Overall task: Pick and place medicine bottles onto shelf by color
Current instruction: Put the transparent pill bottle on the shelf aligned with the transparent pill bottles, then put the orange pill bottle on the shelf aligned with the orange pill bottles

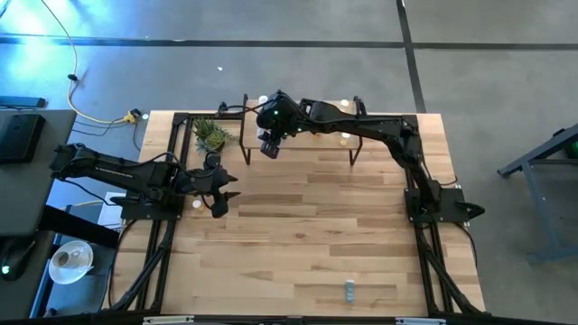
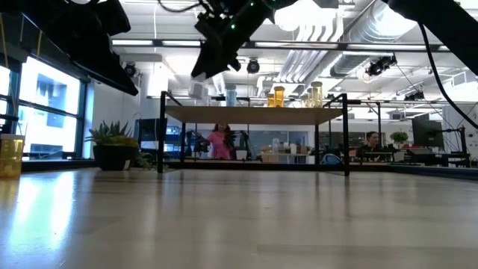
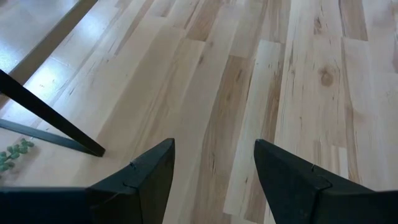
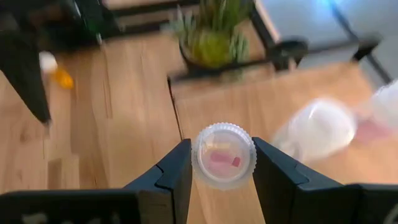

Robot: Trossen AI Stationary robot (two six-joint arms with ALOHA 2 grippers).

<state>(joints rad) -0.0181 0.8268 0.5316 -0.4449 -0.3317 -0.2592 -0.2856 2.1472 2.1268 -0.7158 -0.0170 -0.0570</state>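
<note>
The right claw hangs above the left end of the shelf at the far side of the table, its two fingers closed on a small clear bottle with a ribbed white cap and what looks like pink contents, gripped by the sides and carried upright. On the shelf several medicine bottles are already standing: in the low view a pale bluish one near the left, two orange ones side by side at the middle and two yellowish ones to their right, so the sorting by color appears well under way. At least one bottle remains off the shelf: an orange one with a white cap sits on the table just beside the left claw, which waits above the left side of the table with its fingers half open and nothing between them. A yellow container stands at the far left edge of the low view; whether it belongs to the task cannot be told. A small potted plant stands beside the shelf's left legs. The pink bottle looks set for the shelf's left end. No label, brand or writing can be read on any bottle.
</note>
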